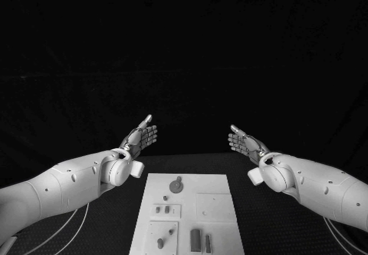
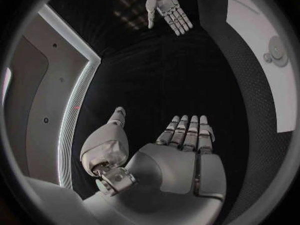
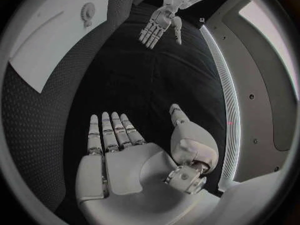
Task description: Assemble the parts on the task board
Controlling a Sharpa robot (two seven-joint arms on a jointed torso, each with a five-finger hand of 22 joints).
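Head camera high above the task board (image 1: 187, 212); wrist cameras close behind each palm, facing inward.

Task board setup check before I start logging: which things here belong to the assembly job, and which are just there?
Job:
- task board
- parts on it: round piece, two bars
- left hand and right hand, both held open, off the board

Just there:
- black table
- cables under the left arm
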